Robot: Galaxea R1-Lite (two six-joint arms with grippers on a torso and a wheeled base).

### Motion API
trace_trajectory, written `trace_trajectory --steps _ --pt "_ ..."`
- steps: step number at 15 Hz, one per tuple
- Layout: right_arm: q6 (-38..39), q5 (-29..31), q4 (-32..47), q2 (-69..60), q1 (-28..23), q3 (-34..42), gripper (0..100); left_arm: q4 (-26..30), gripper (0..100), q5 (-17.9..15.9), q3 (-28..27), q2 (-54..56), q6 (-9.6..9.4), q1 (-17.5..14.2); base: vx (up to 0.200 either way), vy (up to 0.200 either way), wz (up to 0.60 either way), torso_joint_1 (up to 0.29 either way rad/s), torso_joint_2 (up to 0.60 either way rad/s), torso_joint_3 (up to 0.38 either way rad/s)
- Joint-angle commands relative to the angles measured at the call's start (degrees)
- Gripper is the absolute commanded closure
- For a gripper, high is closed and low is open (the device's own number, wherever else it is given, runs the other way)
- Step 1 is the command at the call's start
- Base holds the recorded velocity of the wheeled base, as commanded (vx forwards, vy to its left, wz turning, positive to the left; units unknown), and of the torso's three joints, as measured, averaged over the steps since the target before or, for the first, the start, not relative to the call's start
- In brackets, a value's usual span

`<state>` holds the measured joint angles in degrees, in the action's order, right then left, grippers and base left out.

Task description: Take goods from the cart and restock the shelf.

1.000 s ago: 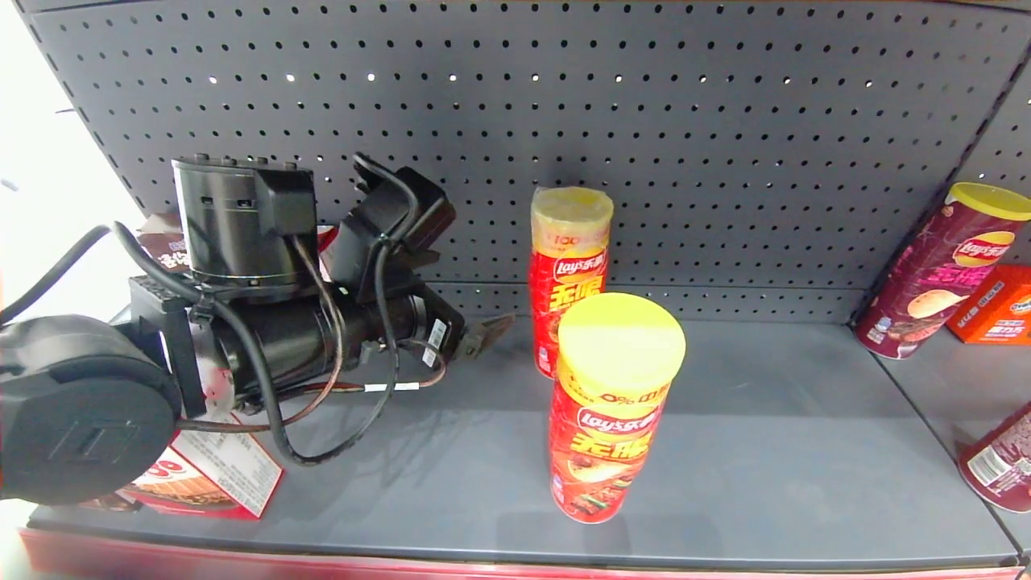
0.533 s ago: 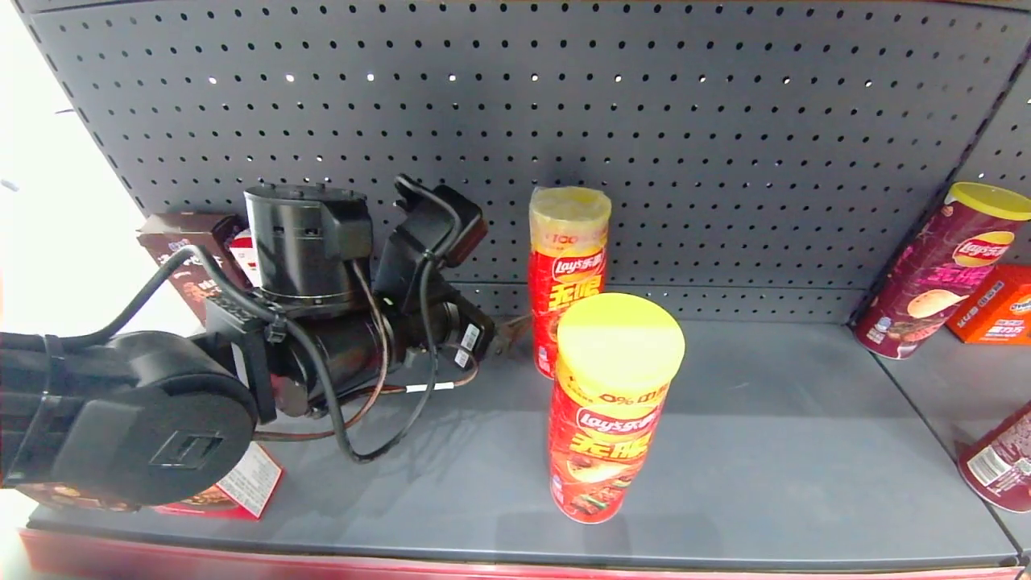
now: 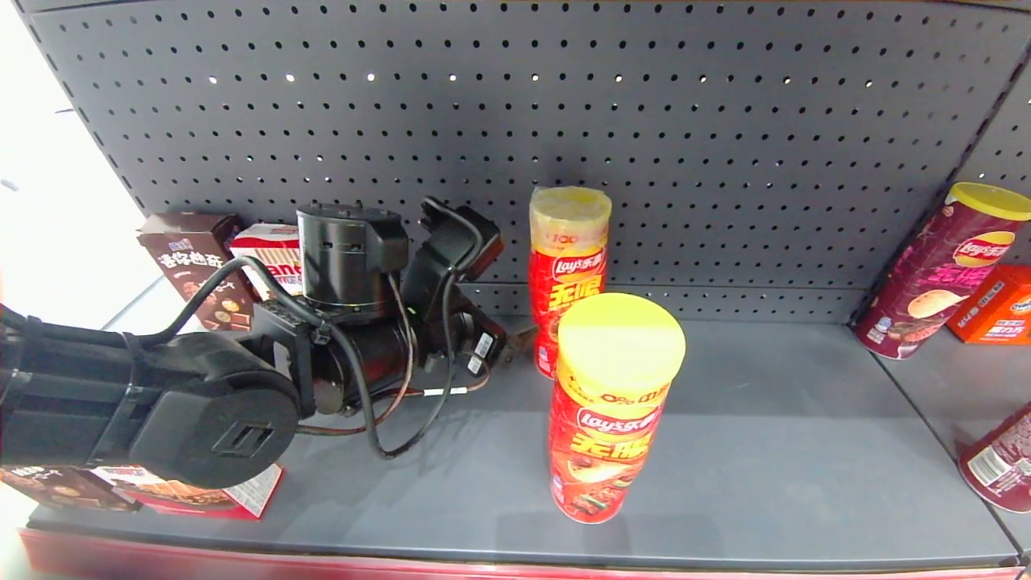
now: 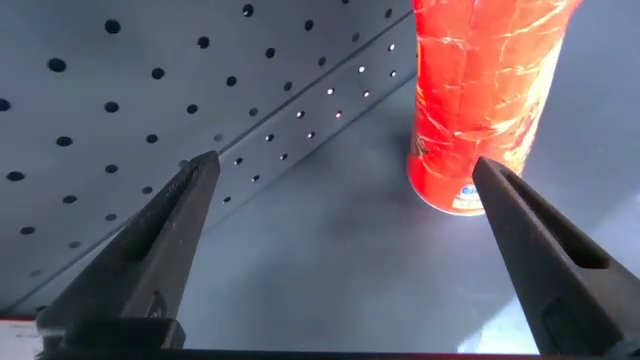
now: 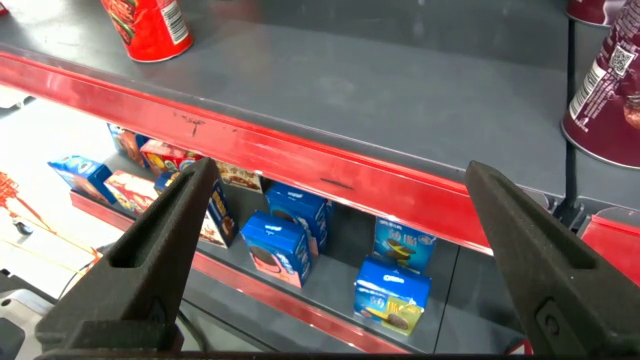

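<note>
Rightward along the shelf the left gripper has travelled, uncovering a brown box at far left. A flat box under the arm is half hidden. The gripper's jaws stand spread, just beside the rear can. The front can stands nearer the edge. Both are lidded, contents unseen. A purple can is farther right, another cut off. The right gripper, spread, hangs before the shelf's red lip.

Your left arm lies stretched in from the left, low and nearly level, its wrist pointing right. Your left tool stands wide open, fingers spread with nothing between them. Your right tool is likewise wide open and empty.
</note>
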<state>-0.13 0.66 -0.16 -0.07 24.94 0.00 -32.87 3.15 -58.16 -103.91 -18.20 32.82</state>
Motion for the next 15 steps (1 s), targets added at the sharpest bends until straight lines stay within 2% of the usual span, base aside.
trace_trajectory --steps 1,9,12,15 --pt "-0.04 -0.04 -0.02 0.07 0.02 0.0 0 -0.01 0 0.02 -0.64 -0.77 0.01 -0.12 0.0 0.0 0.0 0.0 0.0 0.0" --pt "-0.04 0.04 -0.02 0.07 0.02 0.0 0 -0.09 0 0.11 -1.69 -1.47 0.1 -0.3 0.0 0.0 0.0 0.0 0.0 0.0" --pt "-0.04 -0.04 -0.02 0.07 0.02 0.0 0 -1.85 0 1.16 -2.04 -0.41 0.1 -1.09 0.0 0.0 0.0 0.0 0.0 0.0" --pt "-0.04 0.04 -0.02 0.07 0.02 0.0 0 -0.53 0 1.16 -0.9 8.02 0.01 -1.09 0.0 0.0 0.0 0.0 0.0 0.0"
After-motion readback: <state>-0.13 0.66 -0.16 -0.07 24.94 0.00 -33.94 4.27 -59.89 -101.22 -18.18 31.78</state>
